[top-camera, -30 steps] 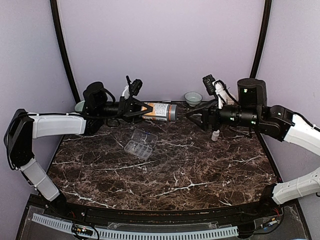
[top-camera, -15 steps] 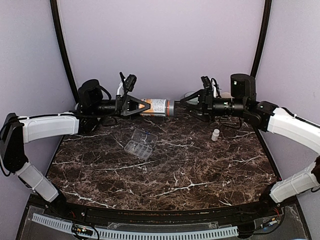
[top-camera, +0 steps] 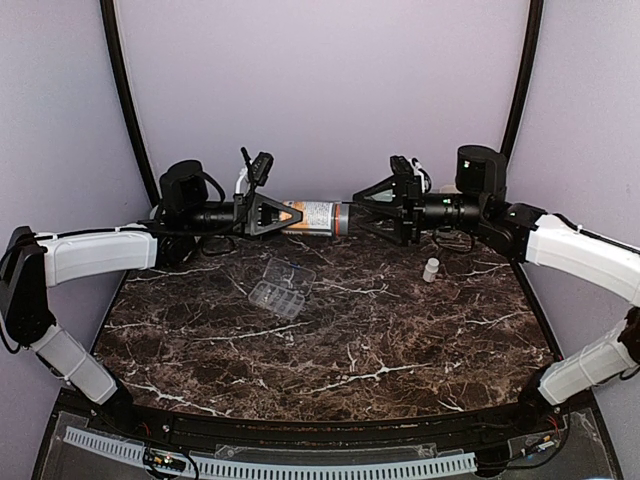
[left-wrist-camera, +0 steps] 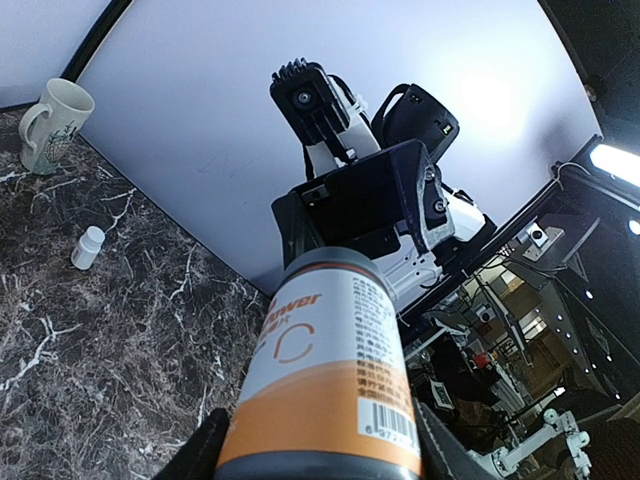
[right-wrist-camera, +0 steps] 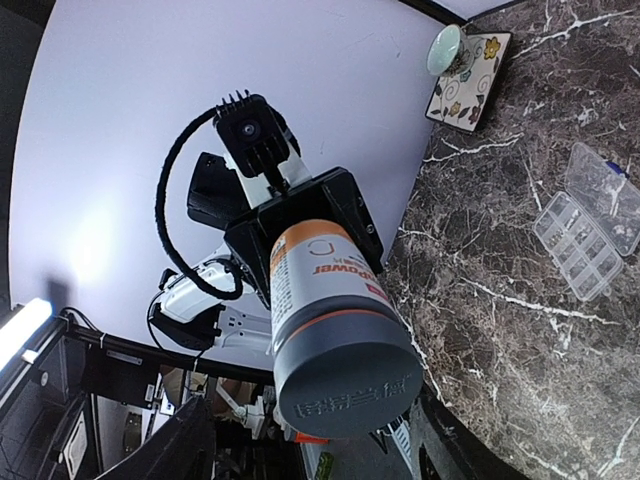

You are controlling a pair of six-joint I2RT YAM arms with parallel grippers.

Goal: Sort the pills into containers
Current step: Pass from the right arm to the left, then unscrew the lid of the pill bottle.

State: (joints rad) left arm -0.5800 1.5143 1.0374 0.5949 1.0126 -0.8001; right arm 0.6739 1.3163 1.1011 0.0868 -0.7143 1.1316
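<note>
Closed in the left pincer (top-camera: 290,215): the base of an orange-and-white bottle (top-camera: 318,217), held level above the far edge of the table (top-camera: 350,350). At the right pincer (top-camera: 355,211), jaws spread, just short of the bottle's dark cap (right-wrist-camera: 345,385), gaps showing. Below, left of the table's centre and nearer the far edge: the clear organizer box (top-camera: 280,287), lid open, lying flat. Toward the right edge: a small white vial (top-camera: 430,269), upright.

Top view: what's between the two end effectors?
A pill bottle, horizontal: left end effector grips its base, dark cap toward the open right end effector; clear in the top view.
</note>
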